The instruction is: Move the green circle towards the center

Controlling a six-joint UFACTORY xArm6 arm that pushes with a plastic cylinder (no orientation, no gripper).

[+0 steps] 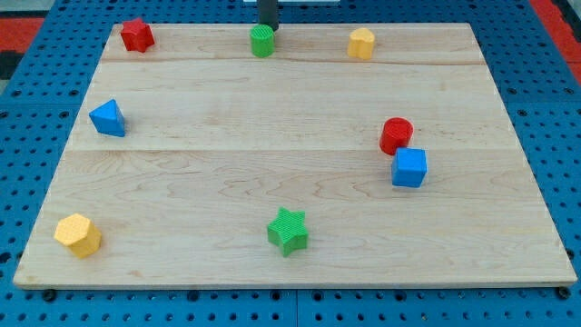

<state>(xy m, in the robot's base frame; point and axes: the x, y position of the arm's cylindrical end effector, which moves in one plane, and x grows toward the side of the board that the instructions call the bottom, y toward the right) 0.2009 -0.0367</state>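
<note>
The green circle (262, 41) is a small green cylinder near the top edge of the wooden board (272, 163), a little left of the middle. My tip (270, 26) is the lower end of the dark rod coming down from the view's top; it sits just behind the green circle, at its upper right, touching it or nearly so.
A red star-like block (136, 34) is at top left, a yellow block (361, 43) at top right. A blue triangle (108, 118) is at left. A red cylinder (396, 135) and blue cube (409, 167) touch at right. A yellow block (78, 235) and green star (288, 231) are at bottom.
</note>
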